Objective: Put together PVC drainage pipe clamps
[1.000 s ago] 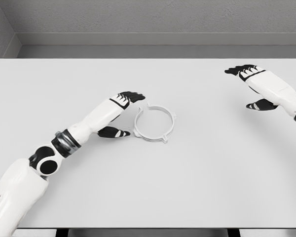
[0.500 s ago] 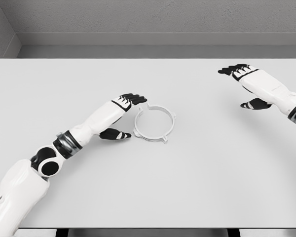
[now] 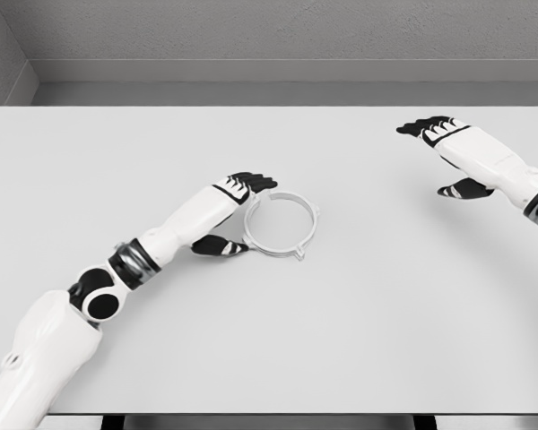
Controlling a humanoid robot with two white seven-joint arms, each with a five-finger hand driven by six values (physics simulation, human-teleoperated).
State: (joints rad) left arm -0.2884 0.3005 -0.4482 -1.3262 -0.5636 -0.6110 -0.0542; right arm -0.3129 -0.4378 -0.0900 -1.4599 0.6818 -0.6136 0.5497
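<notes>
Assembly looks barely begun: left hand [image 3: 233, 213], fingers spread, brackets the clamp ring [image 3: 280, 226], perhaps touching; right hand [image 3: 448, 157] hovers open, well apart.

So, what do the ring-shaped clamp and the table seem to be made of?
The pale grey ring-shaped clamp looks like moulded plastic, probably PVC: thin even wall, small tabs on its rim, matte. The white flat table looks like smooth laminate or painted board: uniform, without grain or glare. Being a render, both are uncertain.
</notes>
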